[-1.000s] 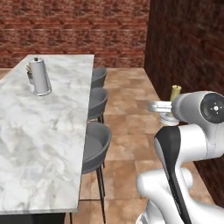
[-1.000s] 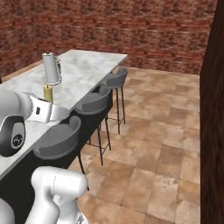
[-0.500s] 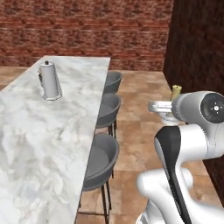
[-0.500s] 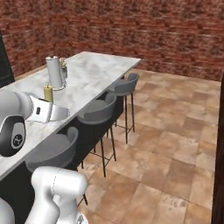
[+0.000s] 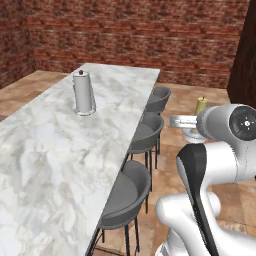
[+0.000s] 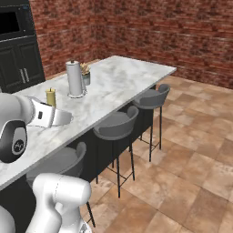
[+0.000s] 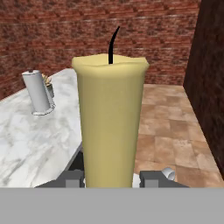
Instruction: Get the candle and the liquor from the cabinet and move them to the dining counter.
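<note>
At the centre of the hand view the end effector (image 7: 110,178) grips a pale yellow candle (image 7: 110,122) upright, beside the marble counter (image 5: 60,150) at left; carrying it level, clear of the paper towel roll, looks wise.

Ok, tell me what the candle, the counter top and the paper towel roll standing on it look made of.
The candle: matte pale-yellow wax, going by the dark wick and uneven top rim. The dining counter top: polished marble or an imitation, white with grey veining. The paper towel roll: white paper, on a stand.
</note>
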Available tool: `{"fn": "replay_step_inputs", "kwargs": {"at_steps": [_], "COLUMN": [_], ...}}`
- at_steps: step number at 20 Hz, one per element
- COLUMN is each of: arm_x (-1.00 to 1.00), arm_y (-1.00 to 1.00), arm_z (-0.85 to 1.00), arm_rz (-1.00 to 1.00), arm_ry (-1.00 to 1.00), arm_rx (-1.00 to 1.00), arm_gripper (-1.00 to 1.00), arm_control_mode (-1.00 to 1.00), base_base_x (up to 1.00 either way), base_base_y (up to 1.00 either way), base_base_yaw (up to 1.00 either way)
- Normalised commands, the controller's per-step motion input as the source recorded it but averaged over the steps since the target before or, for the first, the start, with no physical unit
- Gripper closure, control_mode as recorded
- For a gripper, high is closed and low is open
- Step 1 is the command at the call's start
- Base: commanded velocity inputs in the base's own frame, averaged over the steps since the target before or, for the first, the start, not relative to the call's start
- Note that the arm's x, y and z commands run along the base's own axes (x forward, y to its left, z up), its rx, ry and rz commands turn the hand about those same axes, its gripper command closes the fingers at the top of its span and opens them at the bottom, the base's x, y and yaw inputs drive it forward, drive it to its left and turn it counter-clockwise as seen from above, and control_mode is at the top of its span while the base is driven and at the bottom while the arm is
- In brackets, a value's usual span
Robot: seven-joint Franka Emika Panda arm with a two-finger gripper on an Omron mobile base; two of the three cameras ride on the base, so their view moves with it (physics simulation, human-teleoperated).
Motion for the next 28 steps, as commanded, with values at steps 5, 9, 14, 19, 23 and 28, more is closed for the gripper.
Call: {"fn": "replay_step_inputs", "kwargs": {"at_steps": [5,9,14,19,23,28], "arm_x": [0.00,0.00,0.00,0.00,0.00,0.00], "arm_y": [0.00,0.00,0.00,0.00,0.00,0.00], "arm_z": [0.00,0.00,0.00,0.00,0.00,0.00], "arm_rz": [0.00,0.00,0.00,0.00,0.00,0.00], "arm_ry": [0.00,0.00,0.00,0.00,0.00,0.00], "arm_rx": [0.00,0.00,0.00,0.00,0.00,0.00], "arm_gripper": [1.00,1.00,1.00,1.00,1.00,1.00], "arm_control_mode": [1.00,1.00,1.00,1.00,1.00,1.00], "base_base_x": [0.39,0.33,0.25,0.21,0.10,0.00], "base_base_y": [-0.27,-0.31,-0.38,-0.46,-0.63,-0.69], "base_base_yaw": [0.45,0.44,0.41,0.34,0.21,0.18]}}
